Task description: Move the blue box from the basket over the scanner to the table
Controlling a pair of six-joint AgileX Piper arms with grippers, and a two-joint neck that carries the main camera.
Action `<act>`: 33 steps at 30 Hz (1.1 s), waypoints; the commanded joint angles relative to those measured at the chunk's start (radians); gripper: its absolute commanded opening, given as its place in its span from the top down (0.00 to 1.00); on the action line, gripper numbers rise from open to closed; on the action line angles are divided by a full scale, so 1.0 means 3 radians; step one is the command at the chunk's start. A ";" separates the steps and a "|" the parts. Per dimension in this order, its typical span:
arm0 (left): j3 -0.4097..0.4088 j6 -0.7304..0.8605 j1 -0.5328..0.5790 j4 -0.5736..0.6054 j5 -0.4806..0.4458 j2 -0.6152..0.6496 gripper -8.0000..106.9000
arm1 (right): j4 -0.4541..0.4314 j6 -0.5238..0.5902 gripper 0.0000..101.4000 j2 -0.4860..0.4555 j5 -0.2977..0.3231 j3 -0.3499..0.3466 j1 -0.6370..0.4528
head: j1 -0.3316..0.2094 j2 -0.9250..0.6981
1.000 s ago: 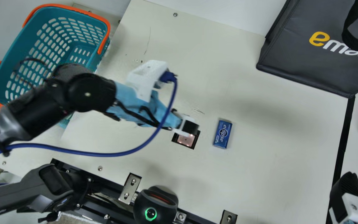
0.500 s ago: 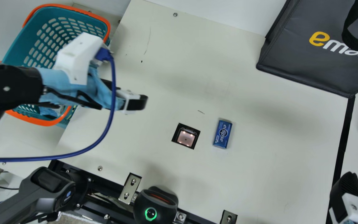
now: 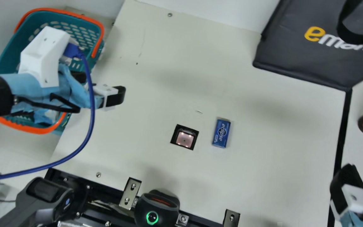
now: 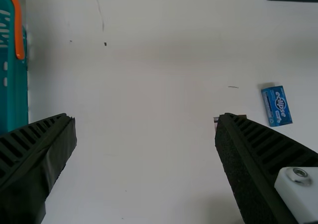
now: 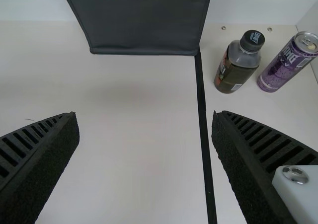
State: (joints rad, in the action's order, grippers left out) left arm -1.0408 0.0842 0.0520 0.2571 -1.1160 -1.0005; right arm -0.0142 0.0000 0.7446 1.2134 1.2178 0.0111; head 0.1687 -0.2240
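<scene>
Your left gripper (image 3: 105, 85), spread wide, hangs above the surface (image 3: 263, 151) between basket (image 3: 27, 128) and scanner (image 3: 184, 139); your right gripper (image 3: 347, 178), also wide, is at near right. The box (image 3: 221, 133) lies just right of the scanner.

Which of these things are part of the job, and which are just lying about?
Part of the job:
- blue box
- basket
- lit square window, probably the scanner
- table

Just lying about:
- dark bag
- bottle
- purple can
</scene>
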 commanded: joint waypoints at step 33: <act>0.0000 0.0000 0.0000 0.0000 0.0000 0.0000 0.15 | 0.0300 0.0306 0.06 0.0835 -0.0142 0.0008 0.0931 | -0.0102 0.0838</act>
State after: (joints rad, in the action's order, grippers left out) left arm -1.0408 0.0842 0.0520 0.2571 -1.1160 -1.0005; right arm 0.0759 0.0944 0.9745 1.1712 1.2208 0.2556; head 0.1687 0.0276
